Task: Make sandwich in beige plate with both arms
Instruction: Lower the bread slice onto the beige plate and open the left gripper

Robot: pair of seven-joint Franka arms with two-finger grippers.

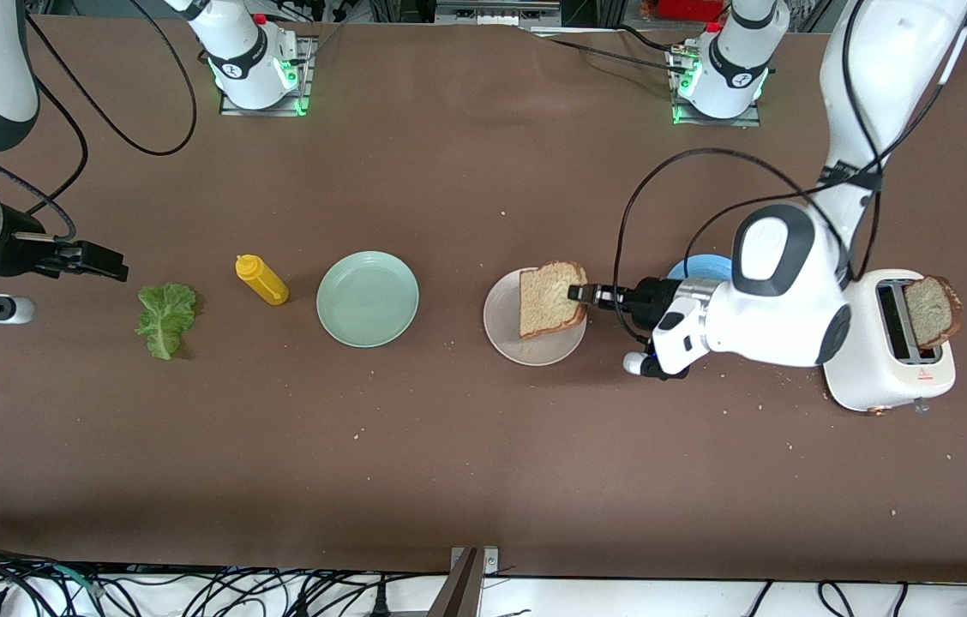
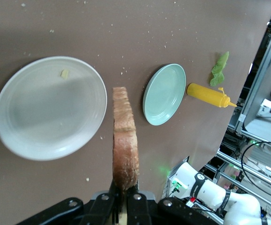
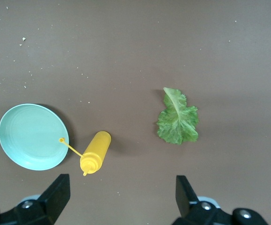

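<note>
Left gripper [image 1: 579, 293] clamped on one edge of a bread slice [image 1: 549, 298]; fingers [image 2: 134, 200] pinch the crust, and the slice sticks straight out from the fingertips, held up over the beige plate [image 1: 507, 336]. In the left wrist view the slice [image 2: 125, 145] shows edge-on, clear of the plate surface, with the plate [image 2: 41, 122] lying off to one side of the finger line. A small crumb sits on the plate.

Close to the left arm's wrist: blue plate [image 1: 691, 266], mostly hidden by the arm. Past that, toward the left arm's end of the table, a white toaster [image 1: 886, 360] with a second bread slice [image 1: 931, 310] standing up in its slot.

Out ahead of the left fingertips, toward the right arm's end: mint green plate [image 1: 368, 299], then a yellow squeeze bottle [image 1: 261, 279] lying on its side, then the lettuce leaf [image 1: 165, 318] flat on the table.

Right gripper [image 1: 93, 260] jaws spread wide, nothing between them; fingers [image 3: 55, 194] frame the table. It hangs over the table at the right arm's end, the lettuce [image 3: 177, 121] just ahead of the fingertips, bottle [image 3: 94, 152] and mint green plate [image 3: 31, 136] off to one side. Right arm waits.
</note>
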